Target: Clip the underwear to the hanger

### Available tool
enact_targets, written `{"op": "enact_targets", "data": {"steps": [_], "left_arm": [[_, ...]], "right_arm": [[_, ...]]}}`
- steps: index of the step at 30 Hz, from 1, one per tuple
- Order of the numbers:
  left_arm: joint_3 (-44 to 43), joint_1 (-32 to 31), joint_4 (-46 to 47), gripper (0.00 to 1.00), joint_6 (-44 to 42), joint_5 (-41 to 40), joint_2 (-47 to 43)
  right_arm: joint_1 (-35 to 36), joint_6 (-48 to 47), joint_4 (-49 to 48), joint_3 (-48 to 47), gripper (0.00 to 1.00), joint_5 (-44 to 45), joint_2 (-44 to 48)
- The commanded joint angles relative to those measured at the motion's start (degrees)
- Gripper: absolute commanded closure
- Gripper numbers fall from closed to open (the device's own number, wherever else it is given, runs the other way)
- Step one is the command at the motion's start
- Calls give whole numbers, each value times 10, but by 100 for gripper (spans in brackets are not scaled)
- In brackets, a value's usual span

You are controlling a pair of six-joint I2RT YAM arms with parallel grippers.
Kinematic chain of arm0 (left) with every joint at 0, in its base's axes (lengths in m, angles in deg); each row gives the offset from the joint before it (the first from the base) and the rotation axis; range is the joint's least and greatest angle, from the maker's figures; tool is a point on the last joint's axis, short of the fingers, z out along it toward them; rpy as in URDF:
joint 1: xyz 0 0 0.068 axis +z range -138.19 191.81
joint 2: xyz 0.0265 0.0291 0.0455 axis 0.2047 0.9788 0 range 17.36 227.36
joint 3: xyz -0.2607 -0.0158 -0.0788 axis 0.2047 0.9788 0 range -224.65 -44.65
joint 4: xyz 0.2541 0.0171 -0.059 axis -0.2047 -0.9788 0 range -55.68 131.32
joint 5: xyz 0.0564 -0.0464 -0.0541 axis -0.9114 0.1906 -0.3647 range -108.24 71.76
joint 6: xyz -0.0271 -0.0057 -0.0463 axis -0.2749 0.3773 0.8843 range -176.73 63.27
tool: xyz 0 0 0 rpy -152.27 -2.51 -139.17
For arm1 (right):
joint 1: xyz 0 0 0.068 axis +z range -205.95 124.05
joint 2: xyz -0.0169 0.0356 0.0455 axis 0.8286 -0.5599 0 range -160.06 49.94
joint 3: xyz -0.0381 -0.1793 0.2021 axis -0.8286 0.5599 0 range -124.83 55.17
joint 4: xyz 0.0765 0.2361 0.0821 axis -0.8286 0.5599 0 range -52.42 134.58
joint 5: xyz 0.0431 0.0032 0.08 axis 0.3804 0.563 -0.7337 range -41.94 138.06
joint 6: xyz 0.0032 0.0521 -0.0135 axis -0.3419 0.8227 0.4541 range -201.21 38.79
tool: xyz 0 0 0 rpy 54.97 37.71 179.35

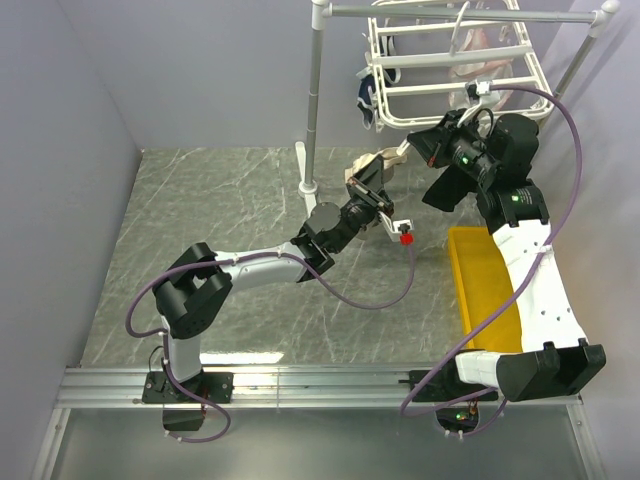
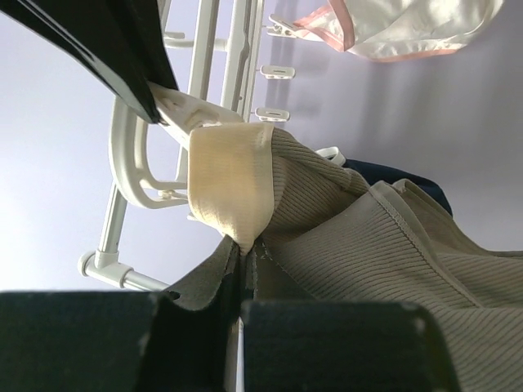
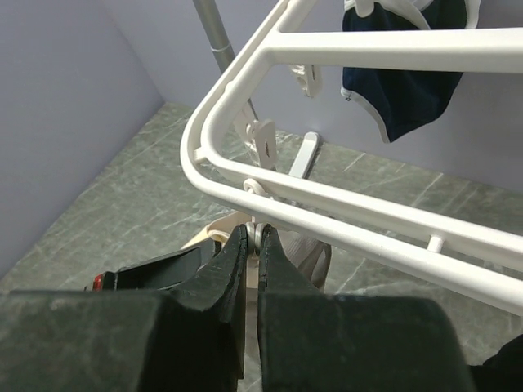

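Observation:
The underwear [image 2: 392, 245] is taupe ribbed fabric with a beige waistband [image 2: 233, 184]. My left gripper [image 2: 243, 249] is shut on the waistband's lower edge and holds it up against the hanger [image 2: 131, 163], a white plastic rack. In the top view the left gripper [image 1: 375, 177] holds the underwear [image 1: 362, 166] just below the hanger's [image 1: 450, 75] near-left corner. My right gripper [image 3: 255, 234] is shut on a white clip [image 3: 263, 233] hanging under the hanger's rail [image 3: 327, 204]. In the left wrist view the waistband lies over that clip's [image 2: 184, 106] tip.
Navy briefs [image 3: 409, 73] and a pale garment with pink trim [image 2: 409, 24] hang on the hanger. The grey pole stand [image 1: 315, 100] rises at the left of it. A yellow bin [image 1: 485, 285] sits on the table at right, under the right arm.

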Motion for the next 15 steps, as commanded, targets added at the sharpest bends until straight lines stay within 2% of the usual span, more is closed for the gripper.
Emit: {"op": "enact_targets", "data": {"steps": [1, 15], "left_arm": [[-30, -4, 11, 100, -11, 9, -1], [-62, -4, -2, 100, -14, 6, 14]], "right_arm": [[8, -18, 26, -4, 100, 15, 10], [41, -89, 50, -4, 100, 63, 15]]}}
